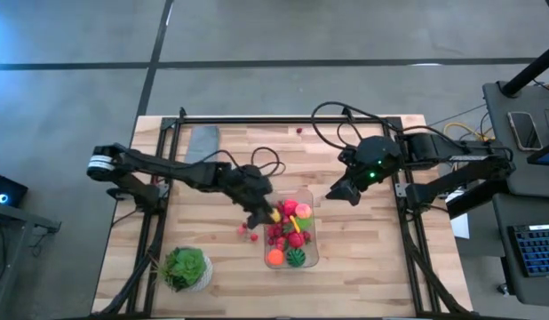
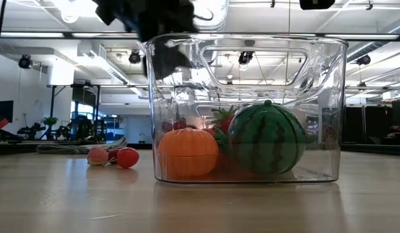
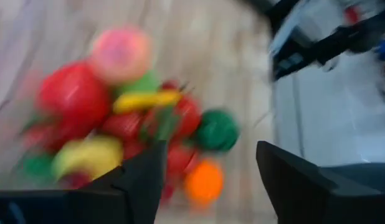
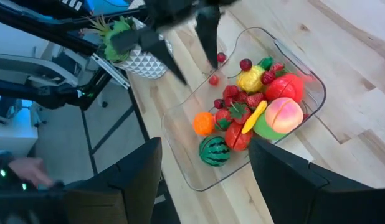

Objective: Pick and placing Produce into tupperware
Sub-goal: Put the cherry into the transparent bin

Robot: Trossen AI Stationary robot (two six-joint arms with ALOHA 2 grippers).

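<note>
The clear tupperware (image 1: 311, 255) stands at the table's middle, holding produce (image 1: 290, 229): a striped green ball (image 2: 265, 139), an orange piece (image 2: 187, 152), a peach (image 4: 284, 115), a yellow piece (image 4: 255, 117) and red berries. Loose berries (image 1: 248, 233) lie on the table by its left wall, showing also in the low view (image 2: 127, 157). My left gripper (image 1: 264, 213) hovers open and empty above the container's left rim, its fingers (image 4: 208, 37) spread. My right gripper (image 1: 338, 194) waits open and empty above the table, right of the container's far end.
A leafy plant in a white pot (image 1: 186, 268) stands near the table's near-left corner. A grey folded cloth (image 1: 202, 142) lies at the far left, and one berry (image 1: 298, 131) sits near the far edge. Bare wood stretches right of the container.
</note>
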